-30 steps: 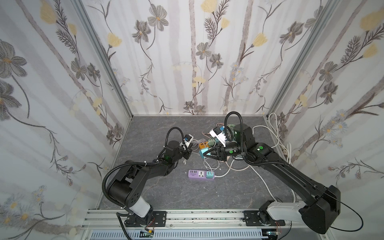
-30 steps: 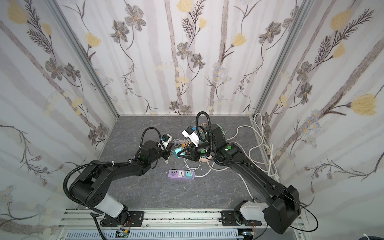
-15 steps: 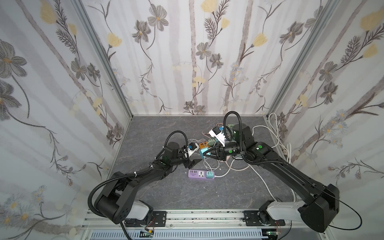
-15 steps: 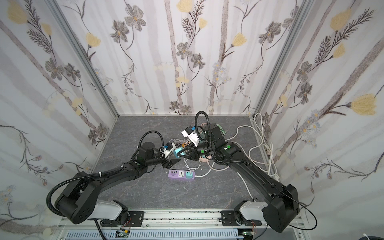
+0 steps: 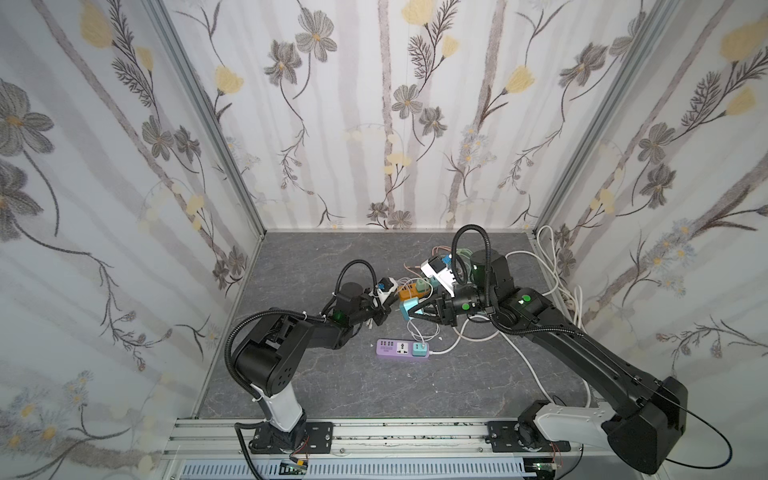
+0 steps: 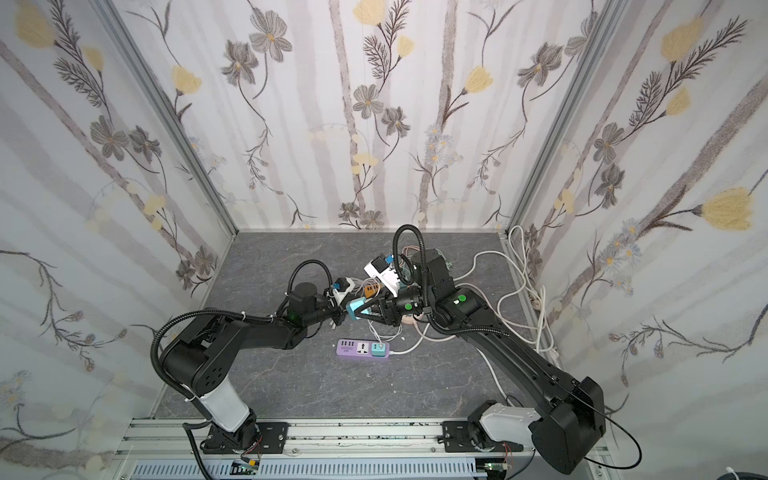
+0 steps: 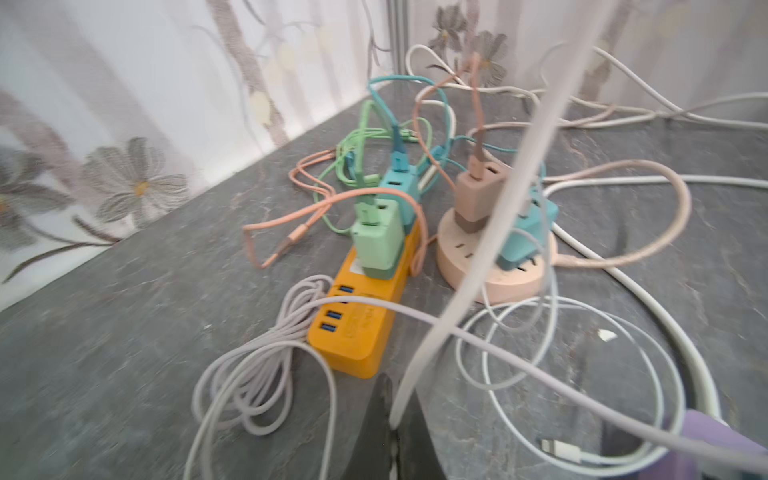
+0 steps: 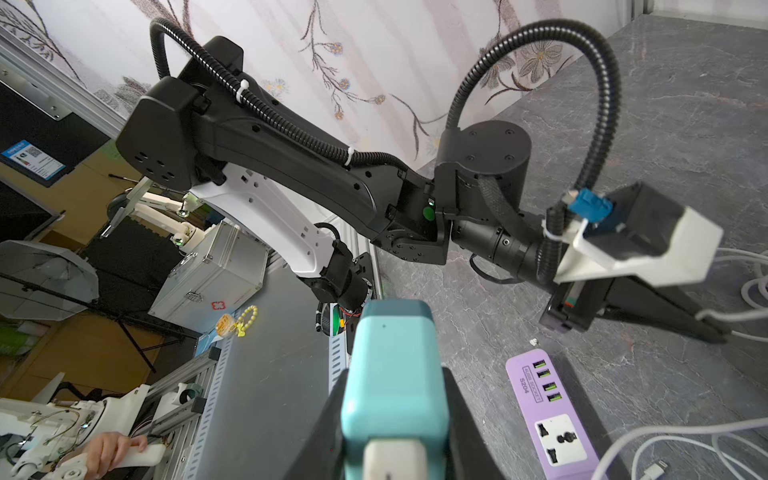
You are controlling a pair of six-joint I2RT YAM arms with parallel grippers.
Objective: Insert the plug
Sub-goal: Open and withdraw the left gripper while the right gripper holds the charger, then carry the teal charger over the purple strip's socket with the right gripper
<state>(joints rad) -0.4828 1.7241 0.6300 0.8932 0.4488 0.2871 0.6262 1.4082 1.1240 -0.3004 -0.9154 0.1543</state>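
On the grey marbled tabletop (image 5: 324, 257), enclosed by three floral-papered walls (image 5: 374, 104) with an aluminium rail (image 5: 395, 432) along the front edge, I read the following.

The purple power strip (image 5: 401, 350) lies flat near the centre. Behind it, an orange strip (image 7: 353, 336) and a round beige socket (image 7: 461, 266) sit side by side among loose cables.

The right gripper (image 5: 412, 313) is clamped on the teal plug (image 5: 405, 308), which it holds clear of the table, near the purple power strip and not inserted.

The left gripper (image 5: 380, 319) is fully closed with a white cable (image 7: 490, 232) pinched at its tips. It sits just beside the teal plug.

Change against half a second ago: the left arm was then stretched lower and flatter. Its elbow now stands higher and is drawn back. The right arm, the teal plug and the purple power strip hold position.
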